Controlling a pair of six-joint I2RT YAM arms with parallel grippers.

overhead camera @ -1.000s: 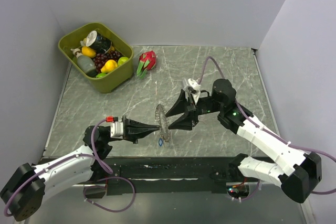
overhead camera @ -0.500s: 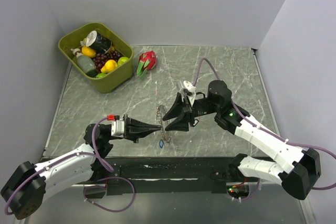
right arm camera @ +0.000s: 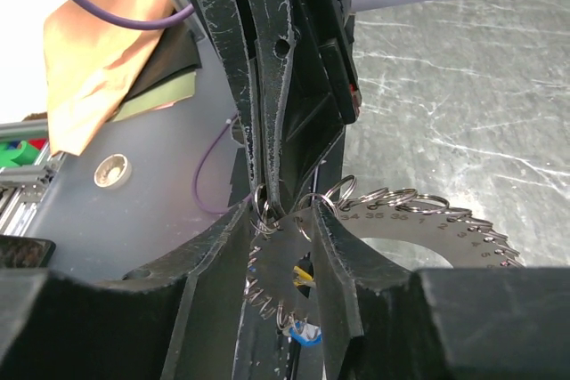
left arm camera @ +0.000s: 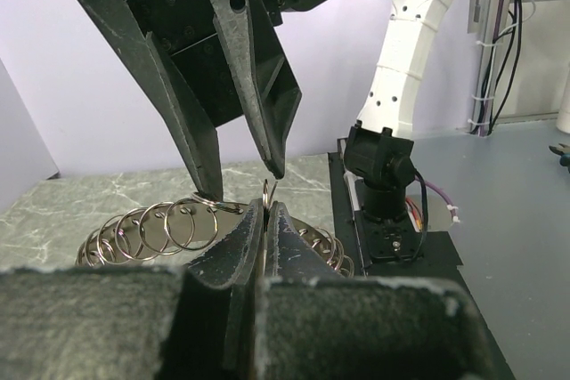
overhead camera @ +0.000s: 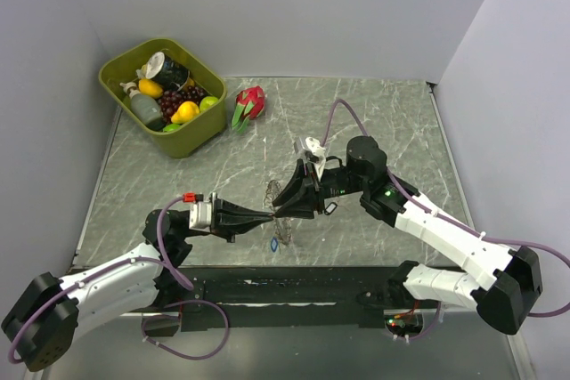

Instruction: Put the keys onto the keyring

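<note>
Leftward since a second ago, the right tool (overhead camera: 283, 206) has closed in on the keyring (right arm camera: 427, 222), which hangs over the near middle of the bench (overhead camera: 178, 180). Coming from the left, the left tool (left arm camera: 265, 218) is pinched tight on the keyring's rim and holds it on edge. A blue-tagged key (overhead camera: 271, 243) dangles beneath it. From the right, the right tool stands with its fingers spread, straddling the toothed rim just beside the left tool's tips.
</note>
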